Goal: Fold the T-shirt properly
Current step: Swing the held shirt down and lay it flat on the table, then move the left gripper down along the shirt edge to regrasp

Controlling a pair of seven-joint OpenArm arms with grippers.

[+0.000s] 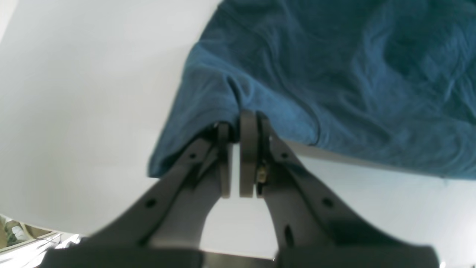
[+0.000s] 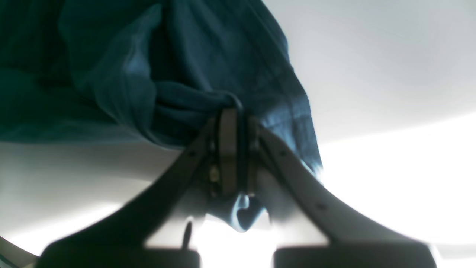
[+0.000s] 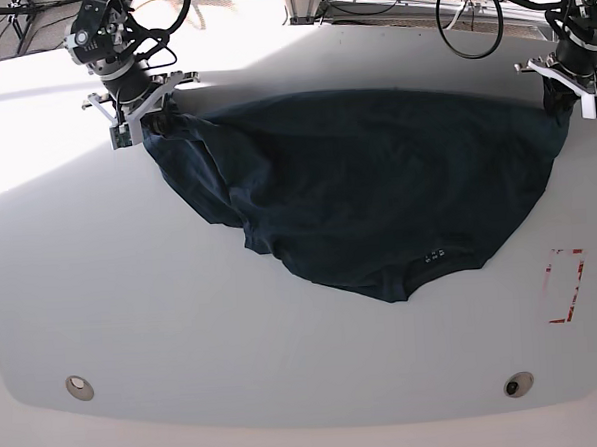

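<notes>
In the left wrist view, the left gripper [image 1: 243, 123] is seen clamped on the hem edge of the T-shirt [image 1: 334, 74], its jaws pressed together with a pinch of blue cloth between the tips. The cloth spreads away from the tips, up and to the right of the frame, while bare white table [image 1: 74, 111] lies to the left and below.

In the right wrist view, the right gripper [image 2: 238, 115] is likewise closed on a bunched fold of the T-shirt [image 2: 193, 67]; a small tail of cloth hangs out beneath the jaws. The fabric runs up and to the left, with open table [image 2: 390, 74] on the right.

In the base view, the T-shirt [image 3: 377, 189] is stretched across the far part of the table [image 3: 184, 330], its long axis running side to side between the right gripper [image 3: 138, 117] and the left gripper [image 3: 569, 89]. The garment sags toward the near edge, the small pale neck label [image 3: 433, 254] lying at its lower middle. Both arms hold opposite ends, so neither is judged nearer. Wide free surface lies in front of the cloth, where a fold could be laid; a red-marked rectangle [image 3: 564, 286] sits near the right side, apart from the shirt.
</notes>
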